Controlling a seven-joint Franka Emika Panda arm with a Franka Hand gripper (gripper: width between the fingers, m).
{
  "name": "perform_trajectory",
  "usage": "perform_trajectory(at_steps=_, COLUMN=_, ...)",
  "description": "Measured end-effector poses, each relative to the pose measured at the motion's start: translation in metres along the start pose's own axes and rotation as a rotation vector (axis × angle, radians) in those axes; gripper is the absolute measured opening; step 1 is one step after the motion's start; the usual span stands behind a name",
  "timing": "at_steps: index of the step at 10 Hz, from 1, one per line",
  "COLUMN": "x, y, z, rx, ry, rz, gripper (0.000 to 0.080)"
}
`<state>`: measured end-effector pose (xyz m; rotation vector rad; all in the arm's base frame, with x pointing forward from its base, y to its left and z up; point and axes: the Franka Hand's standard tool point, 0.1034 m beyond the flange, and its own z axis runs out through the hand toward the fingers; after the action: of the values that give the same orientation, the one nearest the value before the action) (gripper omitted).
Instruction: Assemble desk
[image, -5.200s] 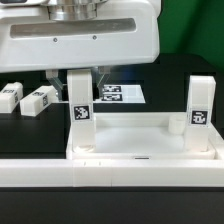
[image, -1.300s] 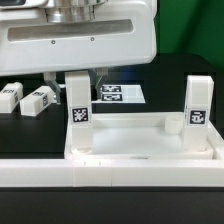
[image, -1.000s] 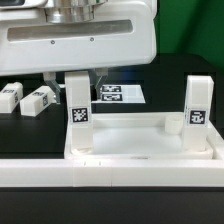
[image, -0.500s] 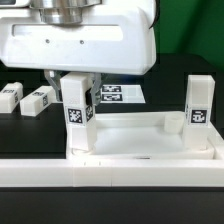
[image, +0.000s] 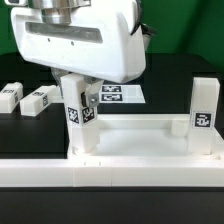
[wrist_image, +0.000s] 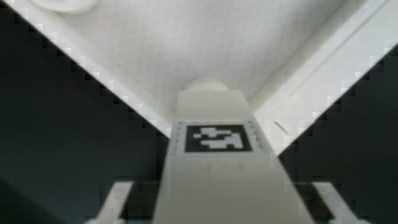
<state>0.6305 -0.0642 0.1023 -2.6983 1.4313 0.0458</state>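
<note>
The desk's white panel (image: 140, 135) lies with its raised rim up against the front rail. Two white tag-marked legs stand upright in its corner sockets, one at the exterior view's left (image: 78, 115) and one at the right (image: 205, 112). My gripper (image: 82, 85) comes down over the left leg and is shut on its top. In the wrist view this leg (wrist_image: 222, 140) stands between my fingers (wrist_image: 125, 200), with the panel's inside (wrist_image: 196, 50) beyond it. Two more legs (image: 10, 96) (image: 38, 99) lie loose on the black table at the far left.
The long white border rail (image: 110, 175) runs along the front of the table, and the panel rests against it. The marker board (image: 118, 95) lies flat behind the panel. The gripper's big white body hides the back of the table.
My hand has turned about the left leg and now sits slanted in the exterior view. The leg's tag has turned with it. The right leg and the panel have shifted slightly to the right.
</note>
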Motion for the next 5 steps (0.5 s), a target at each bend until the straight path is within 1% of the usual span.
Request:
perform_trajectory(at_steps=4, x=-0.001, y=-0.0007, z=0.0004, rx=0.0, ry=0.0, rz=0.205, gripper=0.0291)
perform_trajectory(at_steps=5, x=-0.0012, y=-0.0008, z=0.0005, rx=0.0, ry=0.0, rz=0.213, gripper=0.0291)
